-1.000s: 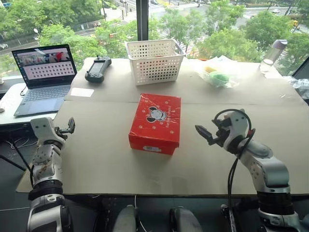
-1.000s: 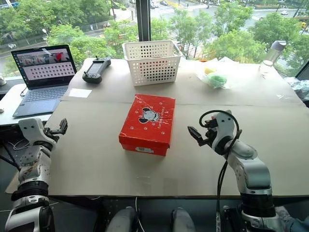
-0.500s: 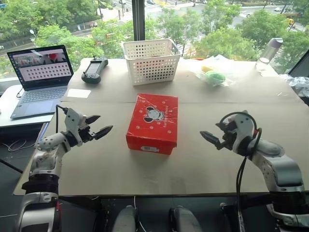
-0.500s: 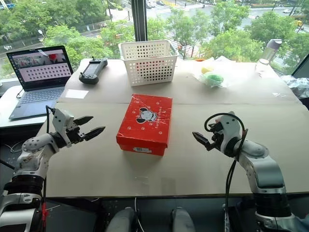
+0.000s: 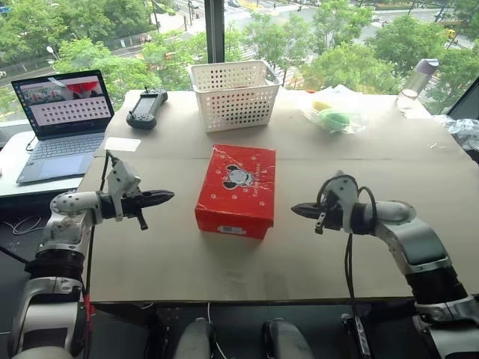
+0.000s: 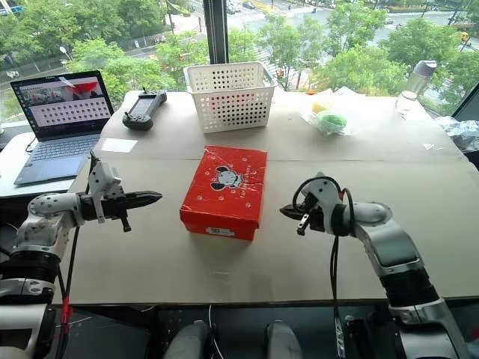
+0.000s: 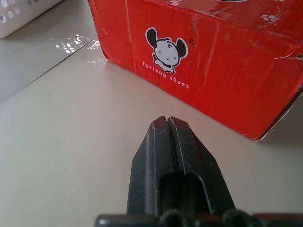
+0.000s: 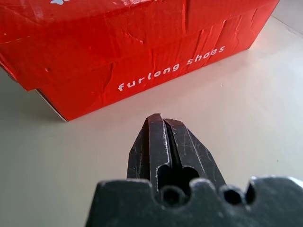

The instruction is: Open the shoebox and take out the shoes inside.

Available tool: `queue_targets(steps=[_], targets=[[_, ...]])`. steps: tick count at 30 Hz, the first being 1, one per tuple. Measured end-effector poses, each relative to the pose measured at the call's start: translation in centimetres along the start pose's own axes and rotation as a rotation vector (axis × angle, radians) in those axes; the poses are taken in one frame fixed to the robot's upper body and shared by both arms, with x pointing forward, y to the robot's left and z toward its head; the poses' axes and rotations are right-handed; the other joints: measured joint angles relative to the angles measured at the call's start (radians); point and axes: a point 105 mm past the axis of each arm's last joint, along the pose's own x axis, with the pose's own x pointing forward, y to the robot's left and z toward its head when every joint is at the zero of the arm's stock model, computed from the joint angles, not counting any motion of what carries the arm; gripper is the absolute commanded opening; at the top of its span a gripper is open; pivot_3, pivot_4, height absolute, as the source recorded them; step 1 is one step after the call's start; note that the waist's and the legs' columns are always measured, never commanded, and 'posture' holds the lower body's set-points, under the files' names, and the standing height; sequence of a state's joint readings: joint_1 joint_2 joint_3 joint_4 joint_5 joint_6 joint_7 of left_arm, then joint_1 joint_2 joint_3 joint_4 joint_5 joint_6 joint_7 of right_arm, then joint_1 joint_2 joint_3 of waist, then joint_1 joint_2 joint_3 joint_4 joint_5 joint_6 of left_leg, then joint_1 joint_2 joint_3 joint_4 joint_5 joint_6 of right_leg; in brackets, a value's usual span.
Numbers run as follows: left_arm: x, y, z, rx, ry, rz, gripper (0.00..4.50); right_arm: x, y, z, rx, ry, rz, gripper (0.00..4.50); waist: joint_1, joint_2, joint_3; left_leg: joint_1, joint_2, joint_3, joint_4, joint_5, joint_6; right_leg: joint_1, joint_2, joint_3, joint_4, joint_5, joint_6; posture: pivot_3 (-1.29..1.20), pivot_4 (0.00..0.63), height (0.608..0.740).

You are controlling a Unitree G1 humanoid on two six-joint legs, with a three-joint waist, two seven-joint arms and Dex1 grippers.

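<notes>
The red shoebox [image 5: 238, 187] lies closed in the middle of the table, its lid printed with a cartoon mouse and a white label on its near end. The shoes are hidden inside it. My left gripper [image 5: 168, 197] is shut and empty, pointing at the box's left side from a short gap; up close its fingertips [image 7: 166, 119] aim at that red wall [image 7: 213, 61]. My right gripper [image 5: 295, 210] is shut and empty too, pointing at the box's right side [image 8: 142, 61] without touching it.
A white perforated basket [image 5: 236, 93] stands behind the box. A laptop [image 5: 61, 120] and a black controller [image 5: 148, 107] are at the far left. A plastic bag with green and yellow items [image 5: 334, 114] and a bottle [image 5: 418, 81] lie at the far right.
Both grippers have shut. The left arm swung in from the table's left edge toward the box and turned level. The right gripper moved left, nearer the box's right side.
</notes>
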State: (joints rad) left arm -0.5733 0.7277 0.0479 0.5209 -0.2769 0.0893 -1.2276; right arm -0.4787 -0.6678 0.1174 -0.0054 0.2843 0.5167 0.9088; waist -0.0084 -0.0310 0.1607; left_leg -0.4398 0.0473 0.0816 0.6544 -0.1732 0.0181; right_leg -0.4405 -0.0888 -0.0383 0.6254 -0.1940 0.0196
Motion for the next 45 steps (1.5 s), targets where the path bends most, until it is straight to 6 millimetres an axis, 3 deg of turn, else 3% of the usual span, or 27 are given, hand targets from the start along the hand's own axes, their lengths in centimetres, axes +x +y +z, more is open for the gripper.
queue_targets(steps=[6, 11, 15, 22, 27, 34, 39, 45], targets=[[4.2, -1.8, -0.6, 0.038, 0.027, -0.077, 0.0, 4.0, 1.1, 0.4, -0.013, -0.017, 0.044, 0.04, -0.002, 0.0, 0.0, -0.001, 0.0, 0.0, 0.004, 0.0, 0.0, 0.0, 0.0, 0.0, 0.003, 0.0, 0.0, 0.0, 0.15, 0.733], [7.0, -2.8, -1.0, 0.09, 0.051, -0.114, 0.0, 4.5, 0.4, 0.1, -0.027, 0.001, 0.03, 0.04, 0.003, 0.0, 0.0, -0.002, -0.001, 0.0, 0.005, 0.0, 0.0, 0.0, 0.0, 0.0, 0.003, 0.001, -0.001, 0.0, 0.15, 0.733], [9.5, -4.2, -0.1, 0.12, 0.023, -0.168, 0.0, 3.6, -1.2, -0.3, -0.031, 0.03, -0.034, 0.04, 0.016, 0.0, 0.0, -0.002, -0.002, 0.0, 0.005, 0.0, 0.0, 0.0, -0.001, 0.0, 0.003, 0.001, -0.001, 0.0, 0.15, 0.733], [13.3, -6.2, 1.7, 0.125, -0.025, -0.255, 0.0, 0.4, -4.0, -1.0, -0.034, 0.07, -0.138, 0.04, 0.021, 0.0, 0.0, -0.003, -0.003, -0.001, 0.005, 0.0, 0.0, 0.0, -0.001, 0.0, 0.002, 0.001, 0.0, 0.0, 0.15, 0.733], [14.3, -5.8, 2.5, 0.147, -0.023, -0.253, 0.0, -0.3, -3.5, -2.3, -0.018, 0.089, -0.135, 0.04, 0.013, 0.0, 0.0, -0.003, -0.002, -0.001, 0.005, 0.0, 0.001, 0.0, 0.0, 0.0, 0.003, 0.001, 0.0, 0.0, 0.15, 0.733], [14.8, -6.8, 2.4, 0.157, -0.026, -0.299, 0.0, -0.9, -3.8, -2.5, -0.015, 0.093, -0.155, 0.04, 0.018, 0.0, 0.0, -0.003, -0.003, -0.002, 0.006, 0.0, 0.001, 0.0, -0.001, 0.0, 0.002, 0.001, 0.001, 0.0, 0.15, 0.733], [14.0, -8.4, 1.7, 0.164, -0.039, -0.338, 0.0, -1.2, -3.8, -2.1, -0.027, 0.08, -0.164, 0.04, 0.011, 0.0, 0.0, -0.003, -0.001, -0.002, 0.006, -0.001, 0.001, 0.0, 0.0, 0.0, 0.003, 0.001, -0.001, 0.0, 0.15, 0.733], [12.7, -9.5, 1.3, 0.165, -0.027, -0.354, 0.0, -1.7, -2.1, -2.0, -0.044, 0.095, -0.125, 0.04, 0.012, 0.0, 0.0, -0.002, -0.002, -0.002, 0.006, -0.001, 0.001, 0.0, 0.0, 0.0, 0.003, 0.0, 0.001, 0.0, 0.15, 0.733]])
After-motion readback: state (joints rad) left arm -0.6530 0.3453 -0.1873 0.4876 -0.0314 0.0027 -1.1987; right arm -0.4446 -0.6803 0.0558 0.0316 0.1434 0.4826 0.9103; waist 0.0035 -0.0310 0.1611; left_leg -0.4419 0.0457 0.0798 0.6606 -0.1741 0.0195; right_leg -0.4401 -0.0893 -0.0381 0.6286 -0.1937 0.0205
